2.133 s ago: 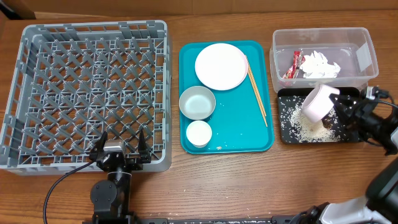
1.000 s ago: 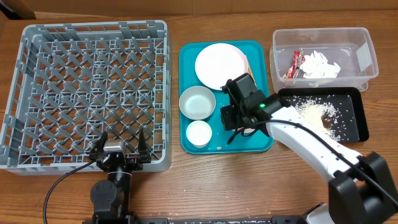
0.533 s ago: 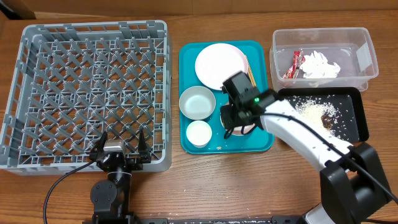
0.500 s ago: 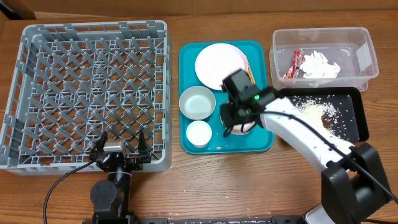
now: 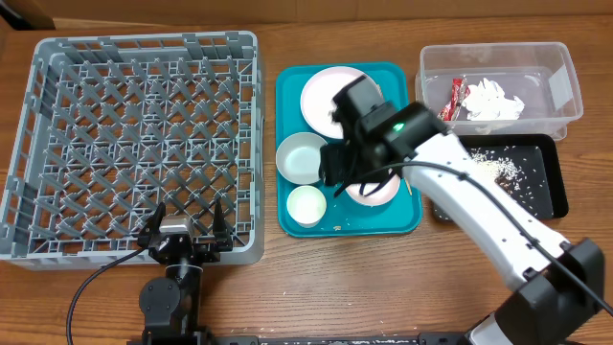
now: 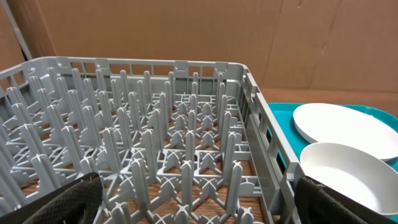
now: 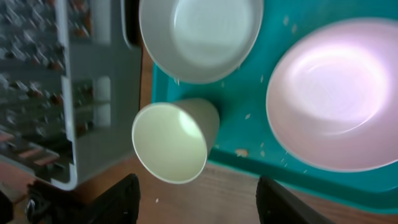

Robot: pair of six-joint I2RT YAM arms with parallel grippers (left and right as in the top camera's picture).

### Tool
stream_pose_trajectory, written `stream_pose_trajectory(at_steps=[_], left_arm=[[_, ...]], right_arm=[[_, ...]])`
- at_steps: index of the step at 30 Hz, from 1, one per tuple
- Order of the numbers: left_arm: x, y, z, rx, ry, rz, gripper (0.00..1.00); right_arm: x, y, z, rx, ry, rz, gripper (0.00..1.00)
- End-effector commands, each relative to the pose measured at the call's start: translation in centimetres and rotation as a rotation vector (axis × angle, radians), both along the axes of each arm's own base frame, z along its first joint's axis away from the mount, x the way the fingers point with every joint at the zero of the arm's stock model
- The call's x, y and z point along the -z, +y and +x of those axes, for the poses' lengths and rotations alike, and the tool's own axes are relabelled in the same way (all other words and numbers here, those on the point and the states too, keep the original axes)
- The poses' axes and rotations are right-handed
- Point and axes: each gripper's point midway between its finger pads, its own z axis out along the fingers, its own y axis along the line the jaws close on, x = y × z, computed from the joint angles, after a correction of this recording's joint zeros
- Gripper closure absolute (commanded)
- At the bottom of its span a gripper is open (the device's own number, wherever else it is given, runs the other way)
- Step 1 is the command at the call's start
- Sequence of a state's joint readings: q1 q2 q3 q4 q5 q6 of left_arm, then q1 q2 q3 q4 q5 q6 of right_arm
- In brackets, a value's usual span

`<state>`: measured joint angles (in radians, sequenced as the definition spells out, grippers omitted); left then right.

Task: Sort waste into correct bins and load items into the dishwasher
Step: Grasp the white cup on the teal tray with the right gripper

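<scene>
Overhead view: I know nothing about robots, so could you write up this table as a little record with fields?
Rack: grey, nothing in it
Teal tray: plate, greyish bowl, small cup, pale bowl
Clear tub: red wrapper, white tissue
Black tray: scattered rice grains
Right pincer: open, empty, over the teal tray
Left pincer: open, at the rack's near edge

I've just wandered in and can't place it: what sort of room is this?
Probably a robotics test bench staged as a dish-clearing station, not a real kitchen: a grey dish rack, a teal tray of dishes and a clear tub of rubbish sit on a wooden table, cardboard behind.
</scene>
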<state>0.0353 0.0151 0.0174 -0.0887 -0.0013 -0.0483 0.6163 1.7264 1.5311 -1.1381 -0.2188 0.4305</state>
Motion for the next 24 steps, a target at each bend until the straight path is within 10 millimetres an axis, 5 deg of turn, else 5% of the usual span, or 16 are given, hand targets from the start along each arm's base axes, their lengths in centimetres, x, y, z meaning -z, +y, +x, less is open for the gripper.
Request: stream_pose_trajectory(at_steps=[1, 10, 15, 20, 24], left_arm=[[0.1, 0.1, 0.0, -0.006, -0.005, 0.016, 0.00], [0.1, 0.2, 0.0, -0.009, -0.005, 0.016, 0.00], [0.0, 0.2, 0.0, -0.009, -0.006, 0.016, 0.00], [0.0, 0.2, 0.0, -0.007, -0.008, 0.012, 0.00], [-4.3, -0.5, -0.4, 0.024, -0.124, -0.275, 0.00]], right_arm=[[2.9, 1.1, -2.0, 0.024, 0.082, -0.033, 0.39], [8.5, 1.3, -2.5, 0.071, 0.136, -0.129, 0.55], [8.8, 1.5, -2.0, 0.088, 0.125, -0.125, 0.95], [7.4, 1.4, -2.1, 0.088, 0.136, -0.131, 0.96], [2.4, 0.5, -1.7, 0.104, 0.091, -0.106, 0.96]])
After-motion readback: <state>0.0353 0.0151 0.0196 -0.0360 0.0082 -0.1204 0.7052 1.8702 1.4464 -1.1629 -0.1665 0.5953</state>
